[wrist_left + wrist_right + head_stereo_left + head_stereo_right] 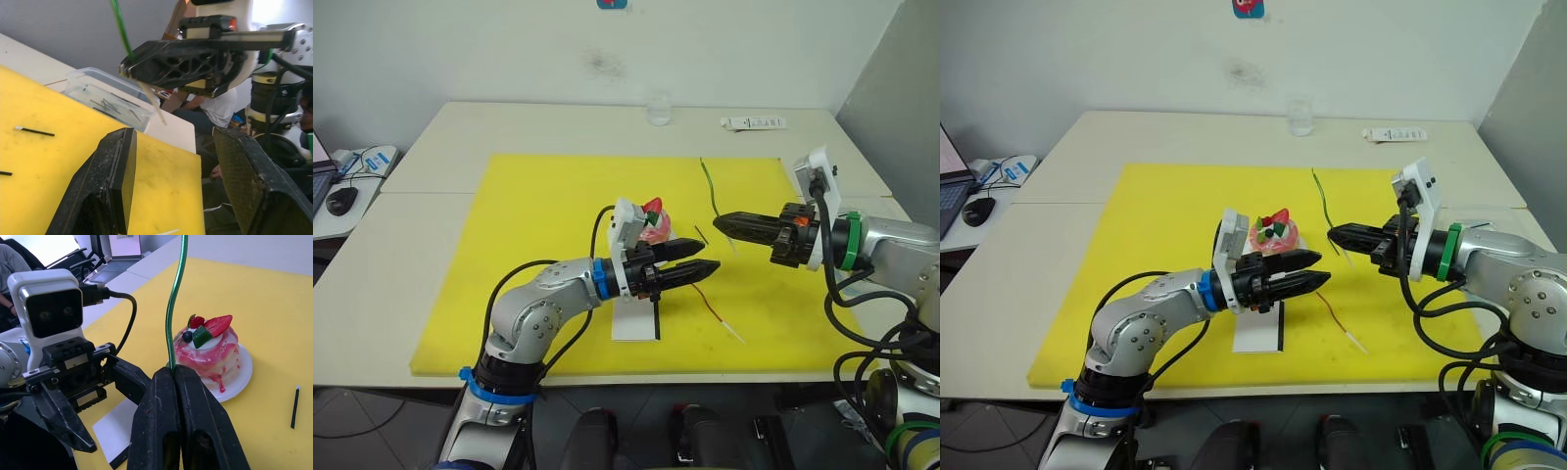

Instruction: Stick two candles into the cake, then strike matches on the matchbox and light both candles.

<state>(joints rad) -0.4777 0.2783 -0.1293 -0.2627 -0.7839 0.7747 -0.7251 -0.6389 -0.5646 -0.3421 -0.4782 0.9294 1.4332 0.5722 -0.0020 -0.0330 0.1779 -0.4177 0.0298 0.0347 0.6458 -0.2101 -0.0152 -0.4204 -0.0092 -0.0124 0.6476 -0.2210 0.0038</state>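
On the yellow mat covering the pale desk, we are seeing the cake sitting on its small white plate near the mat's centre, its strawberry and dark berries facing up. At about 3 o'clock from the cake, the right gripper is hanging above the mat with its two black fingers pressed fully together on the green candle; the candle is rising from the fingertips toward 12 o'clock, and its pale end is pointing down below them. From the right wrist we are watching that green stem stand just in front of the cake. At about 6 o'clock from the cake, the left gripper is hovering with its fingers spread apart and nothing between them, its tips facing the right gripper. Under the left gripper, the white matchbox is lying flat on the mat, its black strip along the edge toward 3 o'clock. At roughly 5 o'clock from the cake, the dark red candle is lying on the mat, pale end toward the near edge. From the left wrist we are noting a dark match lying on the mat and a clear tray holding more sticks on the desk beyond the mat's edge.
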